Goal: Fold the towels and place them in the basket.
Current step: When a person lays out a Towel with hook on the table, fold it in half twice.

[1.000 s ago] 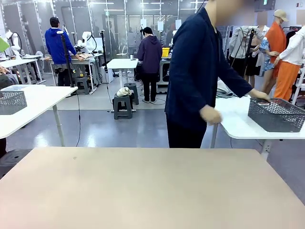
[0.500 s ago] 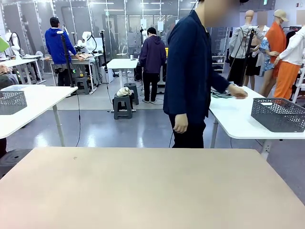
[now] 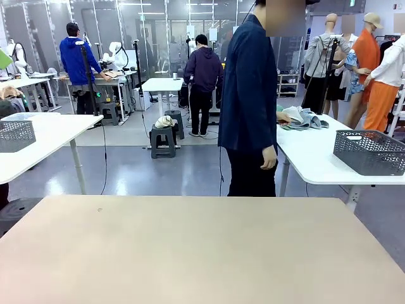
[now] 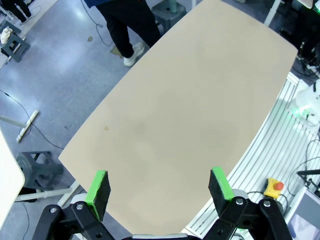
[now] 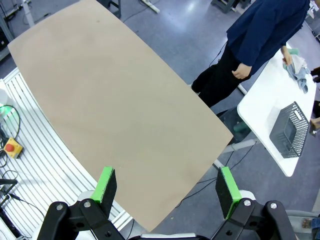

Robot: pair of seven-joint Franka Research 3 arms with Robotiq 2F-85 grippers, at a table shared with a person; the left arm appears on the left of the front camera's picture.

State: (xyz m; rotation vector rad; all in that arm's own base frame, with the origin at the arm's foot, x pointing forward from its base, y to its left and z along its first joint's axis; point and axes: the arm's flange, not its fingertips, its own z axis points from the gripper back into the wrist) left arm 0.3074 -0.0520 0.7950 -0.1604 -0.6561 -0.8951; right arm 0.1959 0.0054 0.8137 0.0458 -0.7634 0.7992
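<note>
Towels (image 3: 304, 118) lie in a loose, unfolded heap at the far end of a white side table (image 3: 316, 161) on the right of the room. The dark grey lattice basket (image 3: 370, 152) stands on the same table nearer the camera, well apart from the heap. A person (image 3: 249, 95) in a dark blue jacket stands between that table and the robot's beige table (image 3: 190, 253), turned toward the heap. One hand (image 3: 283, 117) is at its edge, apparently touching the cloth, though at this distance contact is hard to confirm. The other hand (image 3: 269, 157) hangs at the person's side. Seen from its wrist camera, the left gripper (image 4: 159, 175) hangs high over the bare beige tabletop, green-padded fingers spread wide with nothing between them. The right gripper (image 5: 166, 175) hangs likewise over the table's other end, jaws fully apart and holding nothing. Beyond it, the side table carries the heaped towels at one end and the basket toward the other. A paler lattice basket (image 3: 16, 134) sits on another white table at far left.
</note>
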